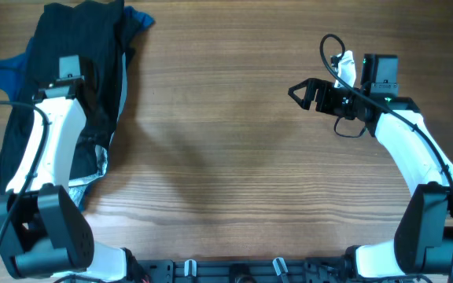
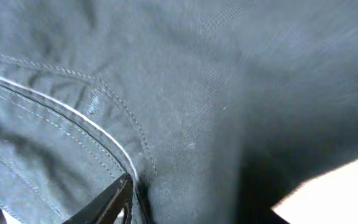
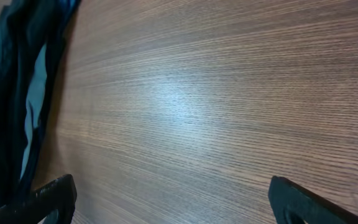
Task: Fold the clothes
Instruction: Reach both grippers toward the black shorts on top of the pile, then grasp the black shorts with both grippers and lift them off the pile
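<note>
My left end effector (image 1: 68, 67) sits low on the black shorts (image 1: 93, 39). One finger (image 2: 112, 200) lies against a stitched seam, and I cannot tell whether the jaws grip the cloth. My right end effector (image 1: 297, 91) has its jaws wide apart, holds nothing and hangs over the bare wooden surface (image 1: 226, 157). The clothes lie heaped at the surface's left side, with a blue top (image 1: 10, 72) showing under the shorts.

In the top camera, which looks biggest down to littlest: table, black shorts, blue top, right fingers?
Overhead view:
1. table
2. black shorts
3. blue top and right fingers: about alike. The top is mostly hidden, so I won't rank these.
</note>
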Robot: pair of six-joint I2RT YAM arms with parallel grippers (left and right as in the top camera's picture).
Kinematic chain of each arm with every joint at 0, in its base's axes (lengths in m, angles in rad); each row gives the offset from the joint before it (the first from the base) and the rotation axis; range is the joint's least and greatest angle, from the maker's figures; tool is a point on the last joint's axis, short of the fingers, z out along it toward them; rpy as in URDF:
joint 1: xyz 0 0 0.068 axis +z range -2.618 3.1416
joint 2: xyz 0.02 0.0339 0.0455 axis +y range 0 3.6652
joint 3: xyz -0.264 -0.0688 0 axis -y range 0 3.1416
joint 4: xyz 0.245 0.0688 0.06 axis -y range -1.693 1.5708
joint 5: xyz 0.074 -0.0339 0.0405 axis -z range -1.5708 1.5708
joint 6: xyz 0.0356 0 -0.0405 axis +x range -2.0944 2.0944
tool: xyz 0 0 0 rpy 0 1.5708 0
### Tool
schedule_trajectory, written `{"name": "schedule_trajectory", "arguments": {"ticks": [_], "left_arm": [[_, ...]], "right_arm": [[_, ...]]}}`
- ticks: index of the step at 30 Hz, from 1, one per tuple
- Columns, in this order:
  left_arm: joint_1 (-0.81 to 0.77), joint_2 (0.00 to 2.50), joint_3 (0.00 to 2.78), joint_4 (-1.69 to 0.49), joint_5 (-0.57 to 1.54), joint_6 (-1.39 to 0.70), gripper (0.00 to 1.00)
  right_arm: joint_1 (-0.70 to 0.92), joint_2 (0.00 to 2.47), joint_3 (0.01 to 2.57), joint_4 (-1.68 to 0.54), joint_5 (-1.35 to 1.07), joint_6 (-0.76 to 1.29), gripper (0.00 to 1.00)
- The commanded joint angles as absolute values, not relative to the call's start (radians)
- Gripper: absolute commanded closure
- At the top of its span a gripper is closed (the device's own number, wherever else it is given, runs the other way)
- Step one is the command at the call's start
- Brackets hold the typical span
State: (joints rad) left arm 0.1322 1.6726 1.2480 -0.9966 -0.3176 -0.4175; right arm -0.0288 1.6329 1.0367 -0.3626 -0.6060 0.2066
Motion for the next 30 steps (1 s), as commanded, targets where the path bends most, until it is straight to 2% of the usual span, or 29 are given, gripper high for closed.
{"name": "schedule_trajectory", "arguments": {"ticks": [1,10,18,27,30], "left_arm": [[0.140,1.617,1.285,-1.003,-0.342,-0.426,0.53],[0.140,1.608,1.285,-1.000,-0.331,-0.427,0.53],[0.140,1.629,1.281,-0.988,-0.207,-0.427,0.53],[0.140,1.697,1.277,-1.003,-0.207,-0.427,0.53],[0.140,1.702,1.277,-1.003,-0.207,-0.427,0.70]], "right_arm": [[-0.025,1.646,1.054,-0.360,-0.626,0.187,0.00],[-0.025,1.646,1.054,-0.364,-0.629,0.213,0.00],[-0.023,1.646,1.054,-0.387,-0.629,0.210,0.00],[-0.023,1.646,1.054,-0.390,-0.625,0.204,0.00],[-0.023,1.646,1.054,-0.389,-0.625,0.204,0.00]]}}
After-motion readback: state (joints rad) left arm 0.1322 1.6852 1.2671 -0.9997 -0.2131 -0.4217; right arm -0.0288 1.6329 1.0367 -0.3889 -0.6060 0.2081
